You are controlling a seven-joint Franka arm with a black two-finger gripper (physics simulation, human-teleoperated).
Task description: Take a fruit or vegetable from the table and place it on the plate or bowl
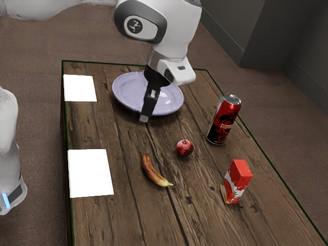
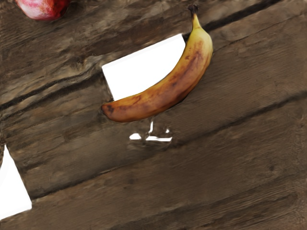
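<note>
1. Exterior view: the black gripper (image 1: 144, 117) hangs above the wooden table (image 1: 205, 225), at the near edge of a lilac plate (image 1: 121, 88). Whether it is open or closed cannot be told, and nothing is seen in it.
2. A browned banana (image 1: 155, 171) lies on the table, well apart from the plate, with a pomegranate (image 1: 184, 147) near it (both untouched).
3. A red soda can (image 1: 223, 119) and a red carton (image 1: 236, 181) stand toward the exterior view's right.
4. Wrist view: the banana (image 2: 163, 88) lies curved on the wood below the hand, the pomegranate (image 2: 42, 7) near it.
</note>
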